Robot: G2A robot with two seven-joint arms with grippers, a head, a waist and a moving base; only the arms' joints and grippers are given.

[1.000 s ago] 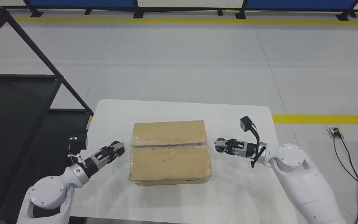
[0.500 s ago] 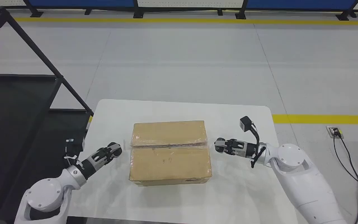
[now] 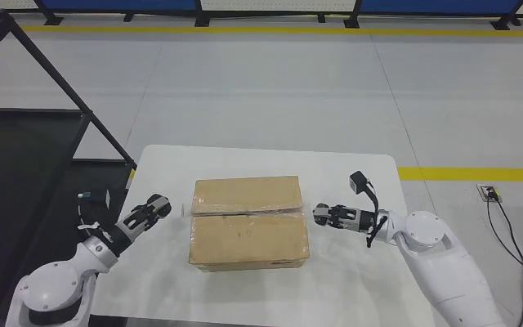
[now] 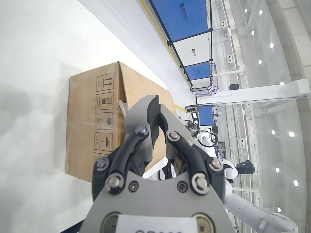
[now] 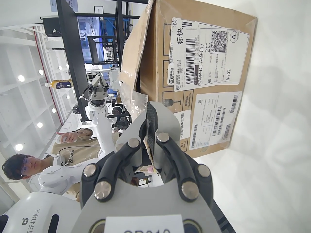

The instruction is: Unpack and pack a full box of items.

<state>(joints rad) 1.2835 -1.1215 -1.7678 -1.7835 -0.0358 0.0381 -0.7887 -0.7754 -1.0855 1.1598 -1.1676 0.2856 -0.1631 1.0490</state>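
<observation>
Left claw (image 3: 163,201) backed off box (image 3: 249,235), closed, right claw (image 3: 317,214) closed

Box (image 3: 249,228) flaps shut; contents hidden. Left wrist view: left gripper (image 4: 158,105) covers part of box top and far end. Right wrist view: right gripper (image 5: 148,112) covers box's near corner; clear tape (image 5: 133,98) runs behind fingertips, pinched or free cannot be told. Top view: arms cut off at bottom edge; right gripper's contact with box too small to tell.
</observation>
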